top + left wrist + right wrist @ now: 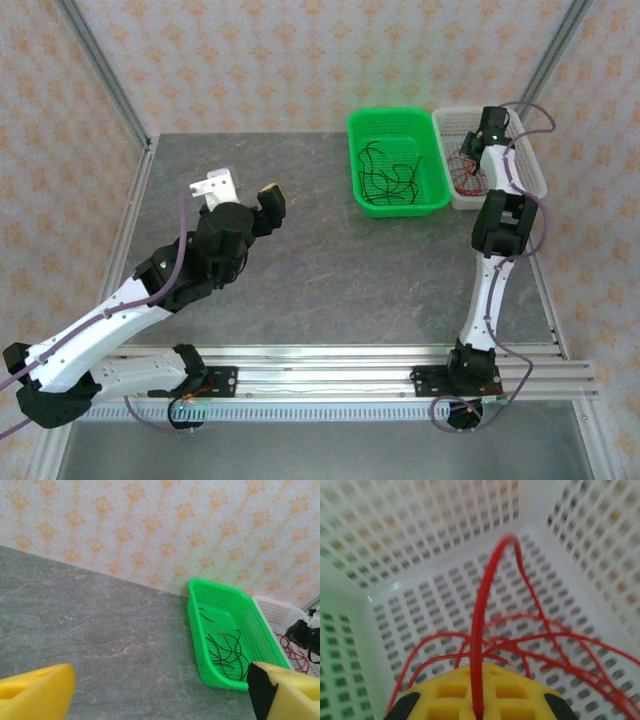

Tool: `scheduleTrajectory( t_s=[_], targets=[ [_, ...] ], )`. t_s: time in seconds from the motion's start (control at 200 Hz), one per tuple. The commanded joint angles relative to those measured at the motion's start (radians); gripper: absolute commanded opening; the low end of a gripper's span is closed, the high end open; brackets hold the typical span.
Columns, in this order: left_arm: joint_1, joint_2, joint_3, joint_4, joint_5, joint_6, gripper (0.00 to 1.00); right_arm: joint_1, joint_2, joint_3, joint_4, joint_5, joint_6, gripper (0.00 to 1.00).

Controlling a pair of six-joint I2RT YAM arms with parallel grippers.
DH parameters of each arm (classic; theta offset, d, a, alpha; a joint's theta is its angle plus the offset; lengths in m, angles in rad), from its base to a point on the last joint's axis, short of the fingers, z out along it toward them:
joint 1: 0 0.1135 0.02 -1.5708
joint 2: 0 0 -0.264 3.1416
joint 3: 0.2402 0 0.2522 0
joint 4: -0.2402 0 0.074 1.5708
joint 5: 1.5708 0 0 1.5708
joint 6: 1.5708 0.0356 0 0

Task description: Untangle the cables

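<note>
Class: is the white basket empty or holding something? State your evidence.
Holding something: red cables lie on the floor of the white basket, and one strand rises between the fingers of the right gripper.

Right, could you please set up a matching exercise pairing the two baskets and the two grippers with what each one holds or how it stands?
Things:
1. green basket
2. white basket
3. left gripper
4. right gripper

States:
A. shut on a red cable
B. holds black cables
C. open above the table
D. holds red cables

Pairs: 1-B; 2-D; 3-C; 4-A
</note>
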Motion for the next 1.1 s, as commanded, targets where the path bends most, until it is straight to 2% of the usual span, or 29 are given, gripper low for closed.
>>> scheduleTrajectory(
  t_s=[0.0, 0.12, 0.38, 0.42, 0.691, 0.801, 0.926, 1.096],
  targets=[
    [-0.001, 0.009, -0.001, -0.019, -0.014, -0.019, 0.90, 0.002, -0.001, 0.022, -0.077, -0.039, 0.060, 0.09],
    [-0.001, 0.016, -0.007, -0.022, -0.007, -0.026, 0.90, 0.003, -0.013, 0.024, -0.095, -0.045, 0.082, 0.23],
    [-0.001, 0.037, -0.011, -0.057, -0.021, -0.047, 0.91, 0.003, -0.102, 0.062, -0.133, -0.030, 0.099, 0.72],
    [-0.001, 0.039, -0.011, -0.063, -0.021, -0.049, 0.91, 0.003, -0.117, 0.073, -0.143, -0.017, 0.099, 0.77],
    [0.015, 0.064, -0.020, -0.127, -0.038, -0.094, 0.93, 0.002, -0.221, 0.128, -0.203, 0.065, 0.100, 0.88],
    [0.070, 0.083, -0.026, -0.166, -0.006, -0.116, 0.93, 0.002, -0.279, 0.125, -0.223, 0.087, 0.105, 1.00],
    [0.144, 0.074, -0.081, -0.128, 0.071, -0.106, 0.93, 0.003, -0.340, 0.110, -0.236, 0.120, 0.105, 1.00],
    [0.171, 0.062, -0.140, -0.067, 0.099, -0.086, 0.93, 0.002, -0.403, 0.057, -0.241, 0.187, 0.088, 1.00]
  ],
)
